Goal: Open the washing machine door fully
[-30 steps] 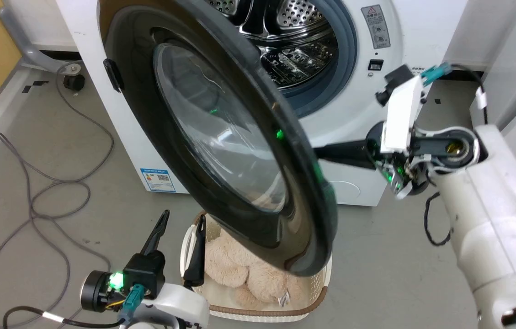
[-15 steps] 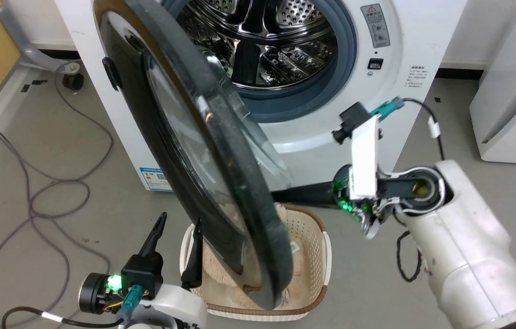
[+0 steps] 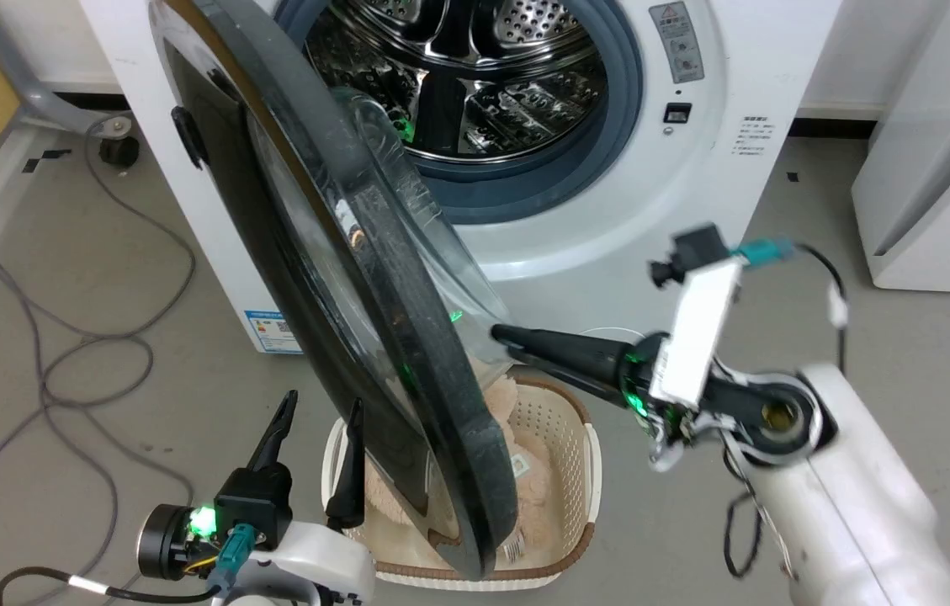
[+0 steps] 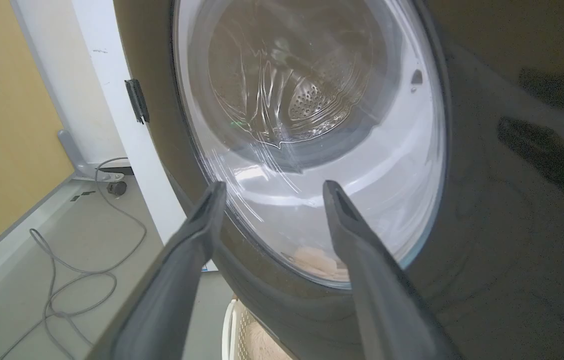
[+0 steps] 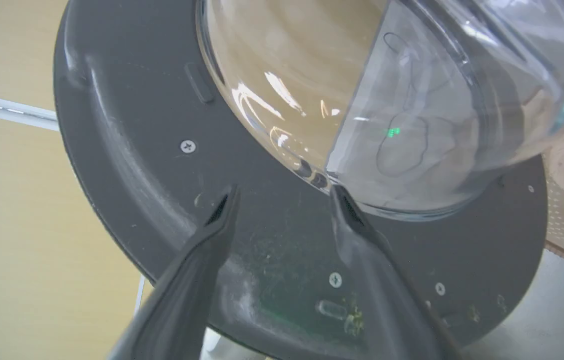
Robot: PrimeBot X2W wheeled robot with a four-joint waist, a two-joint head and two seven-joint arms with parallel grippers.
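Washing machine door [image 3: 331, 269] swung wider; right pincer [image 3: 501, 335] lower, 4 o'clock, parted, empty, beside glass bowl [image 3: 449, 269]; left pincer [image 3: 323, 401] parted, empty.

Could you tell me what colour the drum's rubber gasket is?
The gasket is bluish grey; head view shows it best.

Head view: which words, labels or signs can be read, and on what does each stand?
"FE", cut off at the picture's edge: on the white appliance at right.
Red warning triangle: on the grey sticker of the washing machine; its words are too small.
Too small to read: the blue label sticker and the black print.
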